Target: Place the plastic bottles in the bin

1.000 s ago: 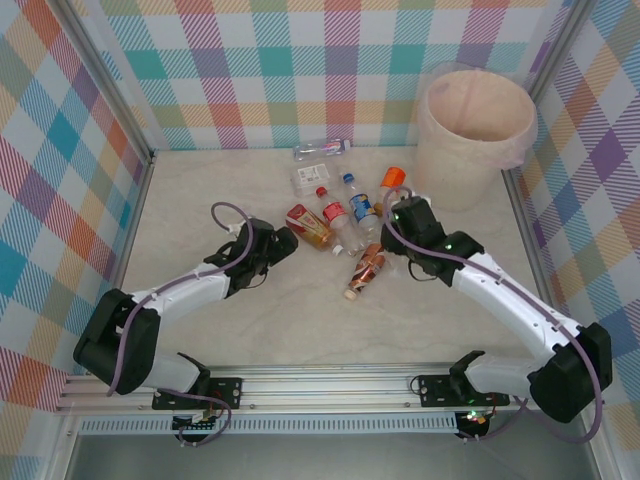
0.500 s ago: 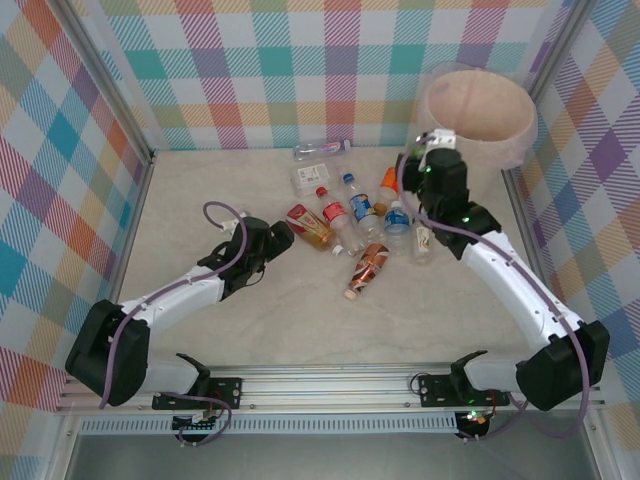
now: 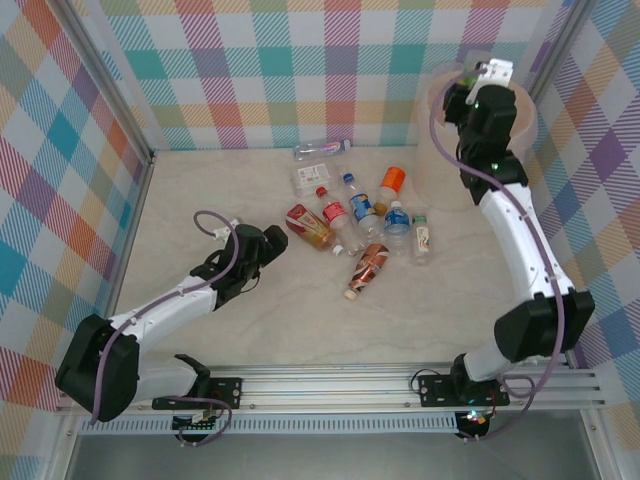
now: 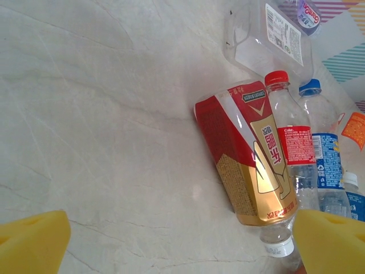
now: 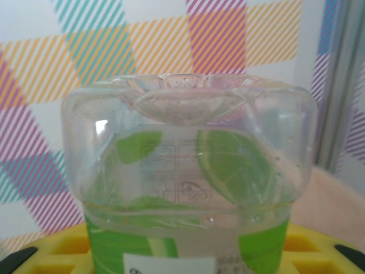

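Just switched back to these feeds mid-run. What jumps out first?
The right gripper is raised high over the bin at the far right corner, shut on a clear bottle with a green lime label. Next comes the cluster of bottles lying mid-table. The left gripper hangs open just left of them, facing a red-and-gold bottle.

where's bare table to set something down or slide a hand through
Bare table lies far left, between the left wall and the bottles, and in the near strip between the brown bottle and the rail. The middle, left of the bin, is crowded.
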`<state>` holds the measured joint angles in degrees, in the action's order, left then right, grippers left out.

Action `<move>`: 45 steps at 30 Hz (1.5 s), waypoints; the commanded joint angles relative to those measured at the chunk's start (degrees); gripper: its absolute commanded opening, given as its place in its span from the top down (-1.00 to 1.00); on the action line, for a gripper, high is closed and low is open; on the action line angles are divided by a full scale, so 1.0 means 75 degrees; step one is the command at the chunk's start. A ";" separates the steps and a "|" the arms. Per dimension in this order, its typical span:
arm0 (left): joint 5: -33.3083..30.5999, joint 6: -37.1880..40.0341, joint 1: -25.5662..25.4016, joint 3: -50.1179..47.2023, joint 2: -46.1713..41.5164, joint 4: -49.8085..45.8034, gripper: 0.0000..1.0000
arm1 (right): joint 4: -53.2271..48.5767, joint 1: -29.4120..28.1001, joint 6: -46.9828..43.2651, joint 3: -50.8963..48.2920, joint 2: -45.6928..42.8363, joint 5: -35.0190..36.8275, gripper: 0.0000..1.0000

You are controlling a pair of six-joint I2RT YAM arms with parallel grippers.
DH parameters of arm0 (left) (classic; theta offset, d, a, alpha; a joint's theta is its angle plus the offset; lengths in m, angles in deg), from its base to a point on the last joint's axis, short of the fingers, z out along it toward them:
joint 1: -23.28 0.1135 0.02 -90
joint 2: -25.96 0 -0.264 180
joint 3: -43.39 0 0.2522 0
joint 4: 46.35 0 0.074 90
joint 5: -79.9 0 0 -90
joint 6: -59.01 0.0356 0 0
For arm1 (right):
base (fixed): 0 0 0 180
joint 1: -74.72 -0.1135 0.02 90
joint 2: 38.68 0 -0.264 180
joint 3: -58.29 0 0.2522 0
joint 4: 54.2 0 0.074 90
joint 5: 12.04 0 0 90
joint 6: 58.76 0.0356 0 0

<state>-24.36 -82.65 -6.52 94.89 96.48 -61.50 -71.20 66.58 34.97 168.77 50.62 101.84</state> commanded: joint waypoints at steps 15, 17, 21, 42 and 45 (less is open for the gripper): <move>-0.0535 -0.0057 0.0095 -0.0239 -0.0303 -0.0156 -0.99 | -0.0502 0.1312 -0.1436 0.1728 0.2242 0.1530 0.07; -0.0582 -0.0056 0.0093 -0.0228 -0.0210 -0.0186 -0.99 | -0.0416 0.1442 -0.1600 0.1711 0.2385 0.1615 0.06; -0.0515 0.0000 0.0095 -0.0084 0.0015 -0.0193 -0.99 | -0.0391 0.1646 -0.1830 0.1947 0.2767 0.1645 0.02; -0.0335 0.0003 0.0095 -0.0016 0.0108 -0.0305 -1.00 | -0.3119 0.1808 -0.0871 0.5127 0.4803 0.2097 -0.64; -0.0293 0.0008 0.0095 -0.0028 0.0109 -0.0284 -0.99 | -0.3294 0.1795 -0.0625 0.5092 0.4646 0.2077 -0.68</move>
<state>-27.07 -82.81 -6.52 94.06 97.81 -62.96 -93.06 80.00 26.82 205.34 86.44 116.16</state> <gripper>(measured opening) 0.997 0.836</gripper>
